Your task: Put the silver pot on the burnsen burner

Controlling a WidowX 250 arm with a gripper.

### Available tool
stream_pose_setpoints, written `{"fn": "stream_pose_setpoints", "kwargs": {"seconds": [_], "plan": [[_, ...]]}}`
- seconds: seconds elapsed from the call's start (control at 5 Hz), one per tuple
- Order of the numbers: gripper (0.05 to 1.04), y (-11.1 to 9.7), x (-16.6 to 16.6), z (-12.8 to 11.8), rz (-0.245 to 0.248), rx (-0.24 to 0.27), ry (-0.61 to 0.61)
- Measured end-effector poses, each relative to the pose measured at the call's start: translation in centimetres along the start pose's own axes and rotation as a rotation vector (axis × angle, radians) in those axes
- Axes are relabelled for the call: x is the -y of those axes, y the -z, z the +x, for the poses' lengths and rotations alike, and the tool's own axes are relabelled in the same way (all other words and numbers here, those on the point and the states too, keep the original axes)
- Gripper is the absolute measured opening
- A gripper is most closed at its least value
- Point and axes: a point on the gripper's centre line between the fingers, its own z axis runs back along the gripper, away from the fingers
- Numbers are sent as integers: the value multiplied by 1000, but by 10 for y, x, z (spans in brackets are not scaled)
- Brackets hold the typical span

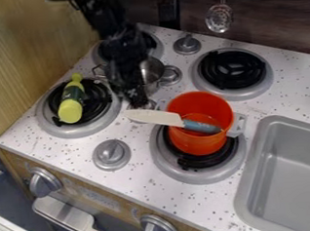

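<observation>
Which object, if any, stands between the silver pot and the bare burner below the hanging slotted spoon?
A round silver knob sits beside the silver pot, between it and that burner; lifting the pot would probably clear it.

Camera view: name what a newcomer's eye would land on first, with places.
Probably the bright orange-red pot on the burner beside the sink, with a pale-bladed knife across its rim. Next, likely the black gripper by the silver pot, and the yellow-green bottle on the left burner.
</observation>
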Motion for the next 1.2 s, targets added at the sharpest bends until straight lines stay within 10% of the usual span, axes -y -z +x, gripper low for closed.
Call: {"fn": "stream_pose_setpoints", "kwargs": {"seconds": [0.4,0.8,1.2], "plan": [[813,7,4,-1,8,18,46],[253,6,-1,-9,8,34,87],[82,5,-9,-9,77,27,129]]}}
